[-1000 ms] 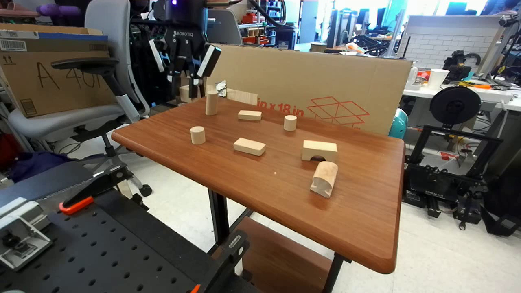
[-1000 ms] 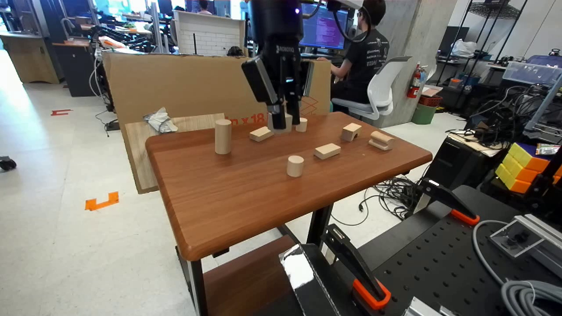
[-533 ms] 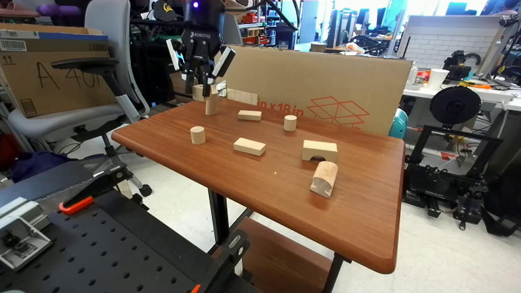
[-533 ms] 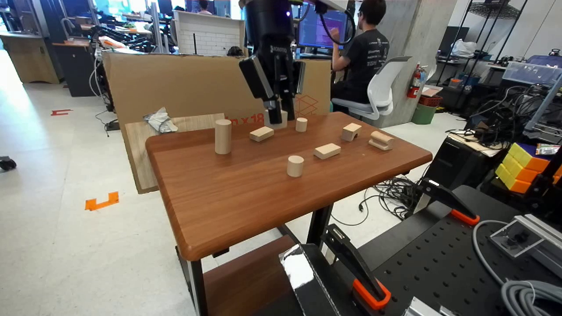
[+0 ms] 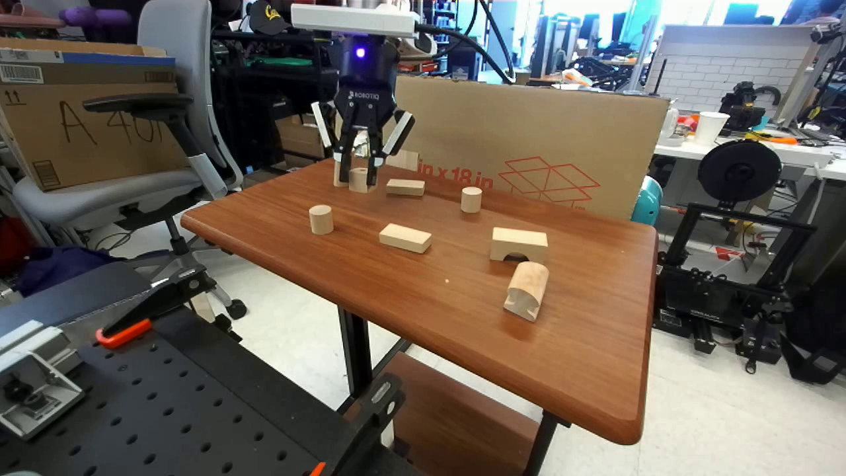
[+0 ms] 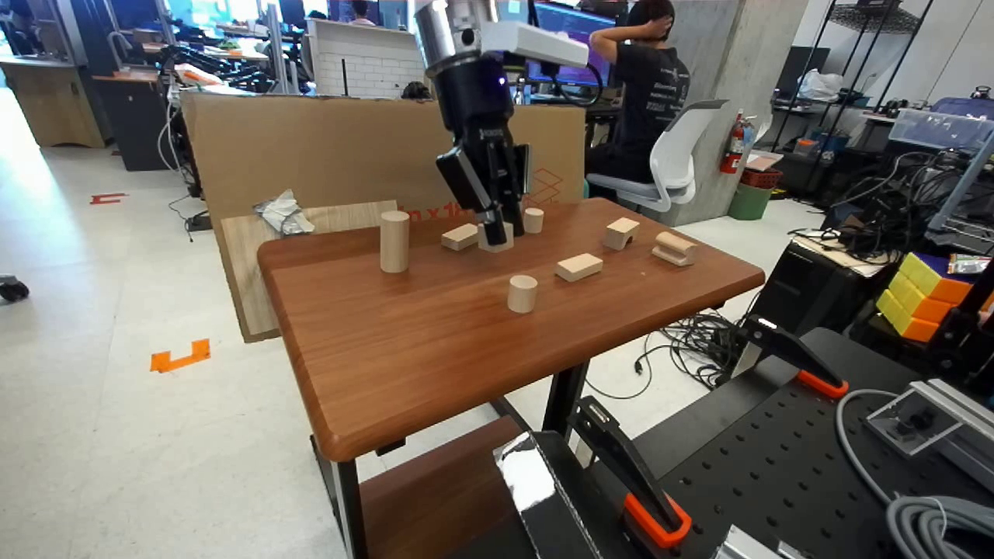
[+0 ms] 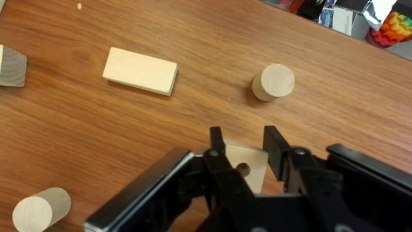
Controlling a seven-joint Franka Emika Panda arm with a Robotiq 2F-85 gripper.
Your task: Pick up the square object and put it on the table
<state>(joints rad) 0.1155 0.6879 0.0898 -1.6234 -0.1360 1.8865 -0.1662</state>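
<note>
The square object [image 5: 358,182] is a small pale wood block with a round hole in one face, seen in the wrist view [image 7: 256,161]. My gripper [image 7: 243,138] is shut on it, with one fingertip against either side; the block sits askew between them. In both exterior views the gripper [image 5: 357,174] points down over the far part of the reddish-brown table [image 5: 462,297], and the block [image 6: 507,239] is partly hidden by a finger. The block is low over the table top; whether it touches it, I cannot tell.
A tall wooden cylinder [image 6: 394,242] and a flat block [image 5: 405,188] stand close to the gripper. Two short cylinders [image 5: 321,220] [image 5: 470,199], another flat block [image 5: 405,238], an arch block [image 5: 519,243] and a rounded block [image 5: 527,291] are on the table. Cardboard [image 5: 502,132] stands behind.
The gripper has moved a little sideways over the table and come down, carrying the square block between its fingers. The other blocks have not moved.
</note>
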